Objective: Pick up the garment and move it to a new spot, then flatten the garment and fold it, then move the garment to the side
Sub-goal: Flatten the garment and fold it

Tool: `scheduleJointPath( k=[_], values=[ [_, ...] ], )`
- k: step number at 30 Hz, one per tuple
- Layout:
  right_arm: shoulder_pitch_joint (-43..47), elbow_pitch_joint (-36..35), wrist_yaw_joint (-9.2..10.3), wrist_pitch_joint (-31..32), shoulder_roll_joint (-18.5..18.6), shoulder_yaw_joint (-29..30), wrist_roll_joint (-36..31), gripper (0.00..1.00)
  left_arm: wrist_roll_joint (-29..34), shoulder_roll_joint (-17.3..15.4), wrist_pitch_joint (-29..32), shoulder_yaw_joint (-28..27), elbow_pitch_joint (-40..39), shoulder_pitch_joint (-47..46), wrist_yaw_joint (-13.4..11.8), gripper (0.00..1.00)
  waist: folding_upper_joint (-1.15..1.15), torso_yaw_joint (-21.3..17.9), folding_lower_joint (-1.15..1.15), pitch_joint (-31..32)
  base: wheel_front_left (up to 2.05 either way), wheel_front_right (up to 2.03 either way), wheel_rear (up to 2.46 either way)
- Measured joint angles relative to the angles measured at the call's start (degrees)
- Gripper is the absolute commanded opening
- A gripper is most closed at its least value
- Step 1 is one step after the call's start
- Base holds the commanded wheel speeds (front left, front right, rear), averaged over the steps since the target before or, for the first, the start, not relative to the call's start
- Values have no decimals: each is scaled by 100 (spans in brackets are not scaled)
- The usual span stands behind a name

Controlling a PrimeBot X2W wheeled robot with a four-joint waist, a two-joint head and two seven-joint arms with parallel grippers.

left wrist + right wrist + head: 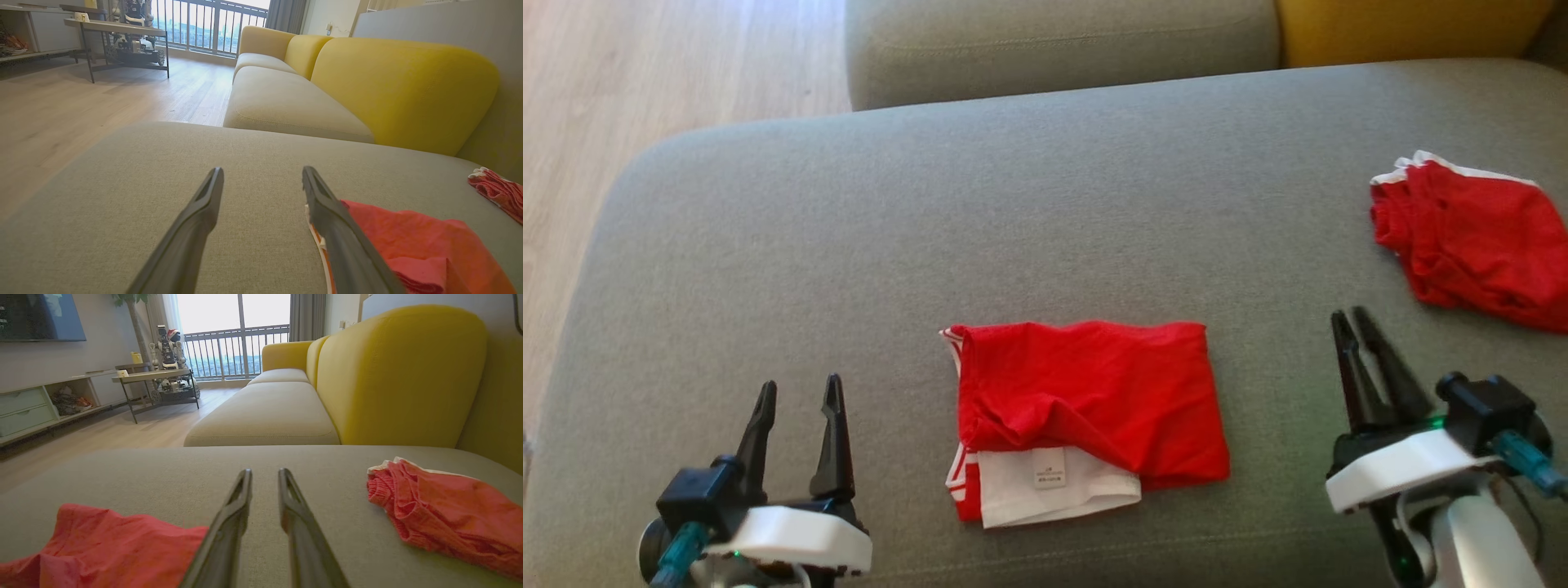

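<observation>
A red garment (1094, 400) with white trim lies folded into a rough rectangle on the grey sofa seat (931, 204), its white inner layer and label showing at the near edge. It also appears in the left wrist view (429, 245) and the right wrist view (102, 543). My left gripper (796, 392) hovers to the left of it, open and empty (261, 175). My right gripper (1349, 318) is to the right of it, its fingers only a narrow gap apart with nothing between them (264, 475).
A second red garment (1478, 237) lies crumpled at the far right of the seat (449, 510). Yellow backrest cushions (400, 375) stand behind it. Another seat cushion (1054, 49) adjoins at the back. Wooden floor (645, 82) drops off at the left.
</observation>
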State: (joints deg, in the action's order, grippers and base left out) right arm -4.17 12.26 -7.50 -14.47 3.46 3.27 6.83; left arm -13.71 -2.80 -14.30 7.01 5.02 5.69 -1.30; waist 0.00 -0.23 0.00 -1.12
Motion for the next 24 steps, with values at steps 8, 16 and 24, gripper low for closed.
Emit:
scheduleJointPath(
  k=[8,16,24],
  values=[
    [-243,226,0,0,31,-882,190,0,-114,0,0,77,27,-42,21,100,0,311,0,-191,0,0,0],
    [-908,1249,0,1,110,-1849,497,0,-116,0,0,191,78,-272,30,100,0,793,0,-446,0,0,0],
    [-1284,2443,0,19,123,-2582,822,0,-116,1,0,314,154,-276,30,100,0,1287,0,-533,0,0,0]
  ],
)
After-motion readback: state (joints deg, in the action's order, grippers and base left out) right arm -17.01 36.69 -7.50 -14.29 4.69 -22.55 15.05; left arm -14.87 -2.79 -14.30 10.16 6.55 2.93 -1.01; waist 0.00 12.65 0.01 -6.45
